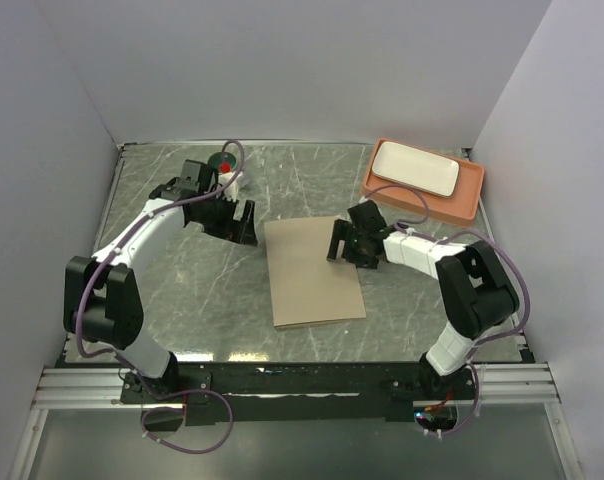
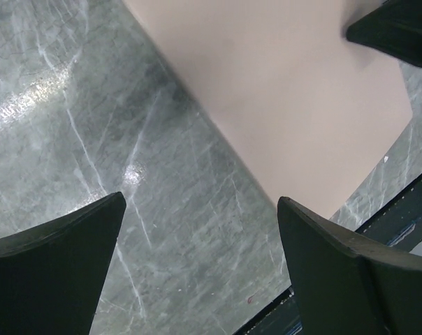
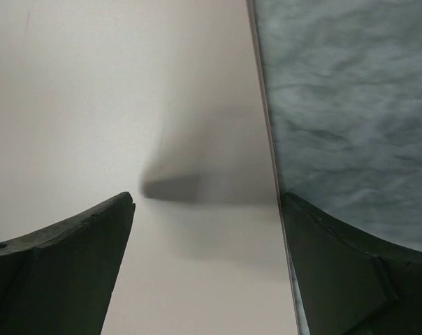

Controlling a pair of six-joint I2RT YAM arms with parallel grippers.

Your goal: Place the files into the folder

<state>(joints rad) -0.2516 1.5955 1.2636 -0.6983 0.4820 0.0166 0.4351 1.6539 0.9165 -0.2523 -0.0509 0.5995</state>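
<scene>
Folder [image 1: 312, 275] lies shut and flat in the middle of the grey marbled table [image 1: 202, 300], its long sides running away from the arms. No printed sheets show in any view, so I cannot tell where the files are. The table offers bare stone to the left of the folder and in front of it, with less room on the right.

The big worry, I reckon, is the cover. It sits flush on smooth stone, so a finger coming in at the edge may shove the whole folder sideways and not get under it. I cannot tell which long side is the spine.

Next is the orange tray [image 1: 469, 200] with its white plate [image 1: 414, 168] in the far right corner. It sits close behind the right arm, and a wide swing could clip it.

The right gripper [image 1: 340, 245] is spread wide and empty, straddling the folder's right edge. The left gripper [image 1: 240, 222] is also wide and empty, over bare table just beside the far left corner. With both so near, they could knock together.
</scene>
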